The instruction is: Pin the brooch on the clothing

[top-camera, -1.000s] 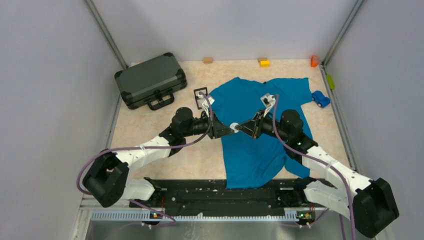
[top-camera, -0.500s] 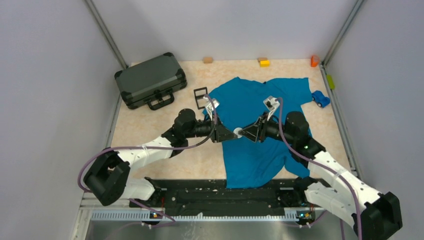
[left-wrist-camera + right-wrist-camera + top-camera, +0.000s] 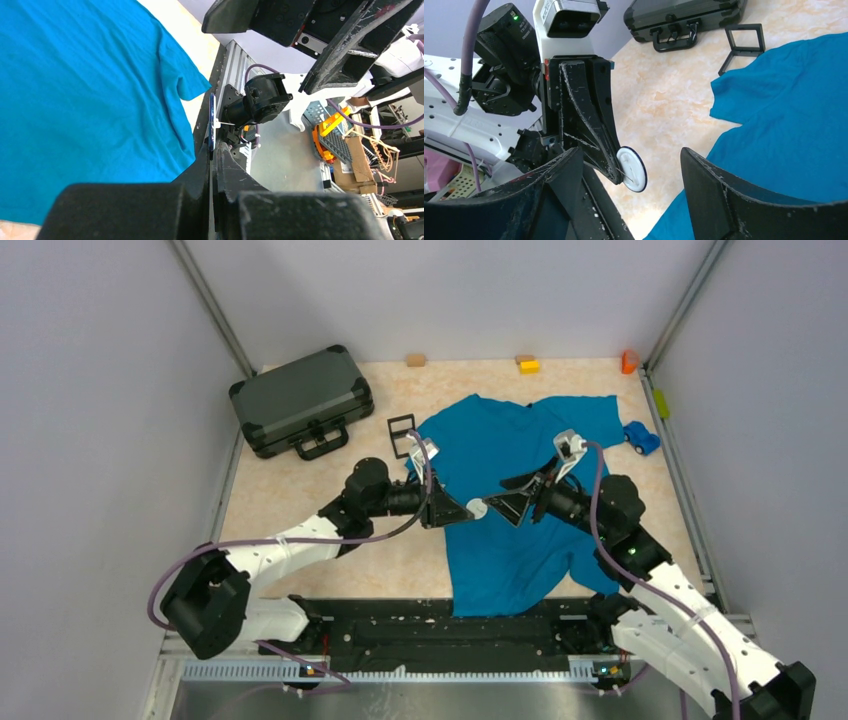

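A beige marbled table [image 3: 280, 490] boxed in by plain grey walls carries a teal shirt [image 3: 520, 560] spread right of centre, a dark case [image 3: 300, 400] at the far left and a blue toy car [image 3: 641, 438] near the right edge. Above the shirt's left edge the left gripper [image 3: 466, 510] is clamped on the brooch [image 3: 477, 508]; the right gripper [image 3: 503, 502] faces it with its jaws apart, close but not touching

The frame [image 3: 744, 26] and case [image 3: 300, 400] lie left of the shirt [image 3: 500, 540], the toy car [image 3: 641, 437] just right of it. My left fingers [image 3: 586, 115] pinch the brooch [image 3: 631, 167] above its left side.
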Available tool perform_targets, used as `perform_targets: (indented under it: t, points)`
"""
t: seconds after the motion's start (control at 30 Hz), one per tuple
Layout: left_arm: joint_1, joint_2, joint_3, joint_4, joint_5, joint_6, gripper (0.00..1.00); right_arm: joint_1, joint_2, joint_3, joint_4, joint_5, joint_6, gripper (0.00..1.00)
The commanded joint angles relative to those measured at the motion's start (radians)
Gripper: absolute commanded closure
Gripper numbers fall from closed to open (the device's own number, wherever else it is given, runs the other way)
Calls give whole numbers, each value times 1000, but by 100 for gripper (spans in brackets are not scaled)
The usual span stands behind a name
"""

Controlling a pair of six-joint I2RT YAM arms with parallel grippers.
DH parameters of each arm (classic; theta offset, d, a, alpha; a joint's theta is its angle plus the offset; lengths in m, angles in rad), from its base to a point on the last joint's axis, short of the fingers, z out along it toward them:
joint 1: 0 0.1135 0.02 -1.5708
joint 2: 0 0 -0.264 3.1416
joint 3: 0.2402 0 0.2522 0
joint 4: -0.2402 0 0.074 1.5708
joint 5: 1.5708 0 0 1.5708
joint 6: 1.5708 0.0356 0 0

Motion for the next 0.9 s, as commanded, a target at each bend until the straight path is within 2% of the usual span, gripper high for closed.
perform_targets:
  t: [0.0,0.23,0.33,0.47,0.63,0.7,0.87]
  points:
    - [-3,-55,8,29,40,30,100,-3,-18,-14,67,-38,1,27]
    - [-3,-88,-4,17,71,50,100,-18,-5,-53,170,-192,34,27]
    - [-3,-93,-2,22,98,47,100,-22,6,-73,240,-249,78,33]
    - [-4,-110,-3,16,89,53,100,-33,10,-92,288,-269,107,36]
    - [-1,-121,8,-64,19,89,100,-65,-8,-92,248,-169,117,33]
    - [-1,-116,7,-77,-13,88,100,-68,3,-88,219,-108,110,35]
    - [13,-82,27,-228,-299,68,100,-69,77,-31,5,165,74,39]
